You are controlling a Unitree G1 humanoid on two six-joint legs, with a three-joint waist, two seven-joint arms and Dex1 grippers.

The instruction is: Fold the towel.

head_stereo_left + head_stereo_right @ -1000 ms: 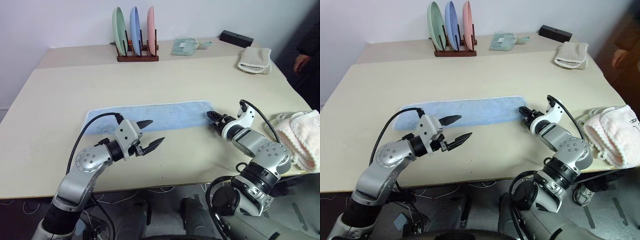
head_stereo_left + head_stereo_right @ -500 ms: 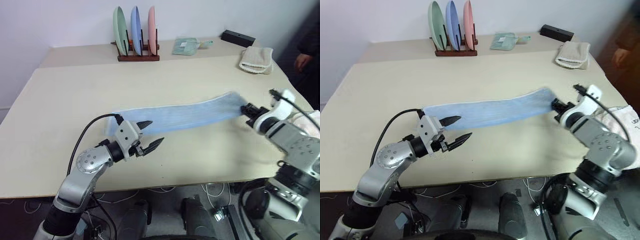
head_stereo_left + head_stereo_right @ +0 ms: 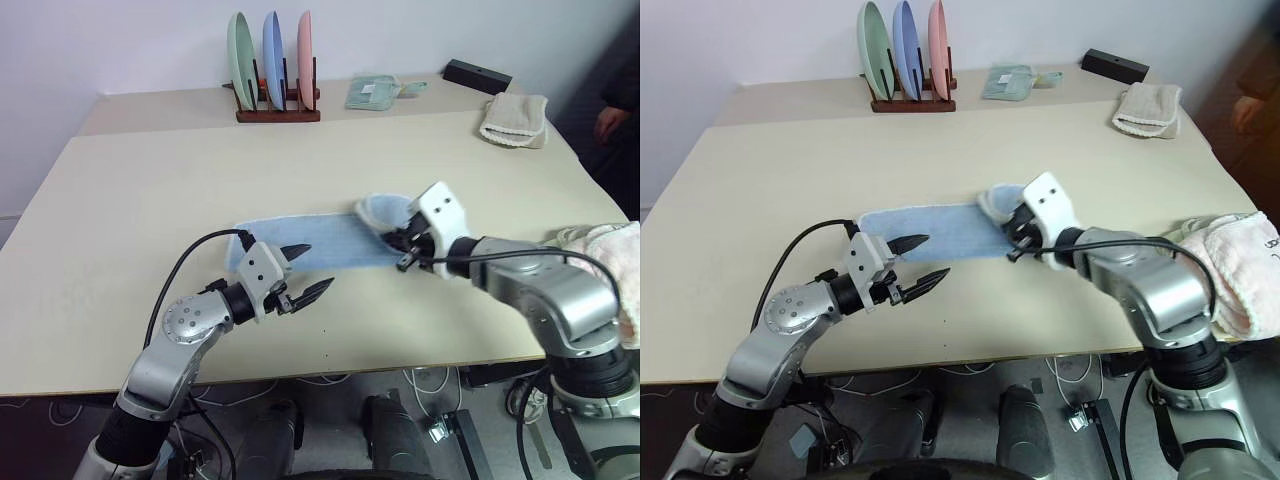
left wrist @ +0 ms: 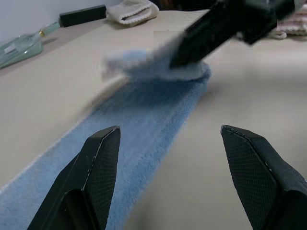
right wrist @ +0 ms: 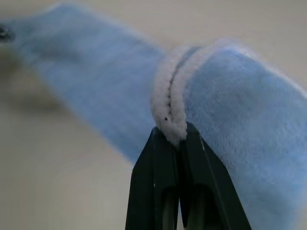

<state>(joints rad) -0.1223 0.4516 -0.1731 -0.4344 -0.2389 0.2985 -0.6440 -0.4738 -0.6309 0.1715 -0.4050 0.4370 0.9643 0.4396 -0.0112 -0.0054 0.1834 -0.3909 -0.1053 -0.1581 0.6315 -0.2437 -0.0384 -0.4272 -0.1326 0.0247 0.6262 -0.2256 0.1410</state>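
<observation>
Towel: the light blue towel lies as a long strip at the centre of the frame on the table, its long axis running left to right; its right end is lifted and curled back toward the left.
Right gripper: the right gripper has its fingers pressed together on the whitish edge at that raised end, just right of centre.
Left gripper: the left gripper hovers with fingers spread and holds nothing, at the lower left of centre, just in front of the strip's near edge.
Key relation: the flat left end lies to the left of the pinched end, along the strip's own length; judged from this, the fold turns on carrying the held end that way. The right arm is the one on the cloth; the left is nearer the free end.
Hard to make out: the strip's left end is partly behind the left gripper and its cable, so its corner cannot be checked. How much cloth is doubled under the curl is hidden.
</observation>
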